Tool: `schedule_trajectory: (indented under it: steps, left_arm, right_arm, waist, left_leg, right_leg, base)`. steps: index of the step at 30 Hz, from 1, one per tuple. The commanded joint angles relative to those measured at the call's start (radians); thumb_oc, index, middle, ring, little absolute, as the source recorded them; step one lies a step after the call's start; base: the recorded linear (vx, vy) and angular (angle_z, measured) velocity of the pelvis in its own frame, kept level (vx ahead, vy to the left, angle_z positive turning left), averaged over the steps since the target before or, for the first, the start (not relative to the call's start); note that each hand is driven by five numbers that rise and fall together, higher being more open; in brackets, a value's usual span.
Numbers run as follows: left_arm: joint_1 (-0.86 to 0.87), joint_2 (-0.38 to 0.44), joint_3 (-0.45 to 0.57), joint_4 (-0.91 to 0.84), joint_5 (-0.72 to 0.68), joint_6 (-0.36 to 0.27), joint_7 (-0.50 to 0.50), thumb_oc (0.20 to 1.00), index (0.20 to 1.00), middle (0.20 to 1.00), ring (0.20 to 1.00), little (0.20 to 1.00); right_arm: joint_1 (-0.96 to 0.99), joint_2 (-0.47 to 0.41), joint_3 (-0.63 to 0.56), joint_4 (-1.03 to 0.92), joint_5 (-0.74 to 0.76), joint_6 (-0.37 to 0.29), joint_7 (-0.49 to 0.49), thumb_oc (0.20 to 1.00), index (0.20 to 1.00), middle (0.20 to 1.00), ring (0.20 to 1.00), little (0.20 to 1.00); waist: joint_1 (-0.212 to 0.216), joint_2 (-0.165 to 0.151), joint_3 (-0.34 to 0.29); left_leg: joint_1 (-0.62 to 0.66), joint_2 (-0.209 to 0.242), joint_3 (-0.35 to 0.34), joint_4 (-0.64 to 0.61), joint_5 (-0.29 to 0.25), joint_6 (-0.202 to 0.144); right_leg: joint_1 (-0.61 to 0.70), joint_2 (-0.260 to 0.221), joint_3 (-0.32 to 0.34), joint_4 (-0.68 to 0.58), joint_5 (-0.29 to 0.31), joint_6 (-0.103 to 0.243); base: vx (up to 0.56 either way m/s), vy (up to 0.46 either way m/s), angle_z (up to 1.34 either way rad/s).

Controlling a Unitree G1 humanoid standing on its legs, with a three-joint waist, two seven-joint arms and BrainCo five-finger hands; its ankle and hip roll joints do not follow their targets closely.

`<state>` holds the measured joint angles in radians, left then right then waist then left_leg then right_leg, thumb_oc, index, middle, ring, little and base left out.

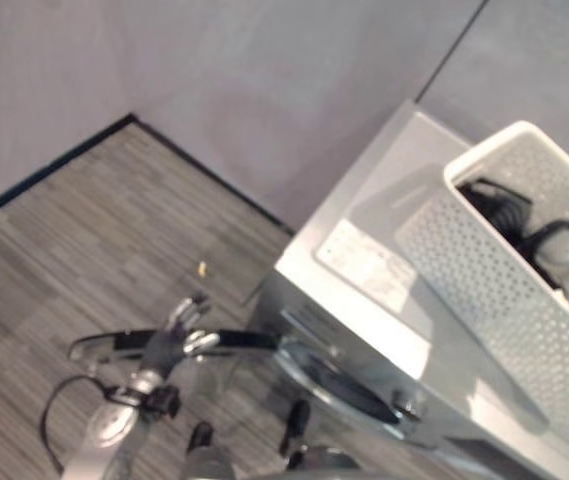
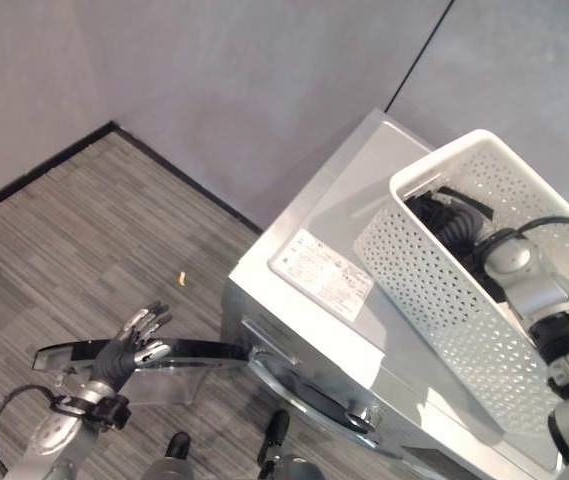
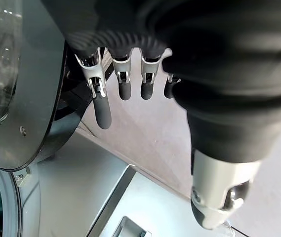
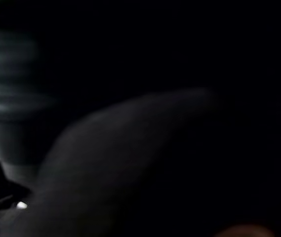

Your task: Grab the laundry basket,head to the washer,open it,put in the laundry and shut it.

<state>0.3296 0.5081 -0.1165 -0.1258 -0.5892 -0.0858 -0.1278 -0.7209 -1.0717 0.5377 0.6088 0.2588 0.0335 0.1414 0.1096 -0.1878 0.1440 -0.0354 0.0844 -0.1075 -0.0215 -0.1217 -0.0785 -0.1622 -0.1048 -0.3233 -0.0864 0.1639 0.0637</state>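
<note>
The washer (image 2: 314, 320) door (image 2: 179, 352) stands open over bare floor (image 2: 84, 240) — my left hand (image 2: 129, 345) rests there, fingers straight. The basket (image 2: 464, 300) sits on the washer; my right hand is deep inside — fingers hidden.

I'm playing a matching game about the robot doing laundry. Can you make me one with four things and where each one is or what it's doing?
Things:
1. white laundry basket
2. washer door
3. left hand
4. right arm

Places or states:
A. reaching down inside the basket
B. swung open
C. sitting on top of the washer
D. fingers straight, resting against the door

Pairs: 1-C, 2-B, 3-D, 4-A
</note>
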Motion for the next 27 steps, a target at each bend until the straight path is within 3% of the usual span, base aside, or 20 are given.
schedule_trajectory:
  steps: [1,6,7,8,9,12,19,24,27]
  left_arm:
    - [-0.028,0.021,-0.043,0.015,-0.006,-0.011,0.038,1.0,1.0,1.0,1.0,1.0]
    - [-0.048,0.013,-0.059,0.014,-0.006,-0.014,0.04,1.0,1.0,1.0,1.0,1.0]
    - [-0.05,0.011,-0.063,0.014,-0.006,-0.014,0.039,1.0,1.0,1.0,1.0,1.0]
    - [-0.051,0.011,-0.068,0.014,-0.006,-0.015,0.037,1.0,1.0,1.0,1.0,1.0]
    - [-0.051,0.011,-0.07,0.013,-0.004,-0.015,0.034,1.0,1.0,1.0,1.0,1.0]
    - [-0.059,0.013,-0.083,0.014,-0.01,-0.015,0.027,1.0,1.0,1.0,1.0,1.0]
    - [-0.073,0.011,-0.077,0.015,-0.003,-0.017,0.037,1.0,1.0,1.0,1.0,1.0]
    - [-0.06,0.002,-0.044,0.019,0.0,-0.015,0.048,1.0,1.0,1.0,1.0,1.0]
    - [-0.051,-0.007,-0.013,0.019,0.011,-0.014,0.049,1.0,1.0,1.0,1.0,1.0]
  right_arm:
    - [-0.137,0.015,0.103,0.098,0.004,-0.004,-0.02,1.0,1.0,1.0,1.0,1.0]
    - [-0.123,0.052,0.151,0.15,-0.025,0.017,0.029,1.0,1.0,1.0,1.0,1.0]
    - [-0.108,0.052,0.159,0.129,-0.026,0.017,0.048,0.862,0.862,0.862,0.862,0.862]
    - [-0.09,0.046,0.16,0.111,-0.024,0.02,0.056,0.489,0.489,0.489,0.489,0.489]
    - [-0.074,0.041,0.16,0.093,-0.021,0.023,0.067,0.2,0.2,0.2,0.2,0.2]
    - [-0.022,0.043,0.167,0.044,-0.003,0.018,0.093,0.2,0.2,0.2,0.2,0.2]
    - [-0.003,0.019,0.079,0.023,0.025,0.001,0.041,0.2,0.2,0.2,0.2,0.2]
    - [0.032,-0.023,-0.046,-0.054,0.034,-0.013,-0.015,0.2,0.2,0.2,0.2,0.2]
    - [0.08,-0.095,-0.17,-0.134,0.025,-0.036,-0.067,0.2,0.2,0.2,0.2,0.2]
  waist:
    - [0.045,0.055,0.043]
    - [0.055,0.064,0.06]
    - [0.059,0.067,0.064]
    - [0.057,0.065,0.064]
    - [0.057,0.064,0.065]
    - [0.055,0.054,0.063]
    - [0.04,0.041,0.036]
    - [0.025,0.033,0.015]
    - [0.003,0.027,-0.008]
  left_leg:
    - [-0.047,0.088,0.049,-0.065,0.147,-0.008]
    - [-0.086,0.091,0.03,-0.065,0.165,-0.011]
    - [-0.085,0.096,0.028,-0.063,0.161,-0.014]
    - [-0.092,0.094,0.023,-0.065,0.168,-0.013]
    - [-0.092,0.095,0.02,-0.065,0.167,-0.013]
    - [-0.09,0.1,0.015,-0.065,0.164,-0.014]
    - [-0.054,0.099,0.024,-0.066,0.146,-0.013]
    - [-0.02,0.092,0.043,-0.066,0.126,-0.007]
    - [0.013,0.085,0.062,-0.066,0.107,-0.001]
  right_leg:
    - [0.035,-0.002,-0.018,0.058,-0.153,0.058]
    - [0.012,-0.002,-0.037,0.072,-0.166,0.05]
    - [0.014,0.003,-0.04,0.077,-0.174,0.048]
    - [0.011,0.0,-0.046,0.077,-0.173,0.047]
    - [0.012,0.002,-0.048,0.079,-0.176,0.046]
    - [0.019,0.008,-0.055,0.077,-0.182,0.046]
    - [0.053,0.01,-0.046,0.065,-0.182,0.048]
    - [0.08,0.009,-0.029,0.052,-0.178,0.052]
    - [0.104,0.006,-0.01,0.046,-0.171,0.057]
  base:
    - [-0.05,-0.024,0.17]
    - [-0.03,-0.037,0.13]
    - [0.0,-0.029,0.17]
    - [0.01,-0.043,0.13]
    - [0.01,-0.052,0.07]
    - [0.02,-0.048,0.07]
    - [0.01,0.001,0.01]
    - [0.02,0.042,-0.1]
    - [0.02,0.059,-0.18]
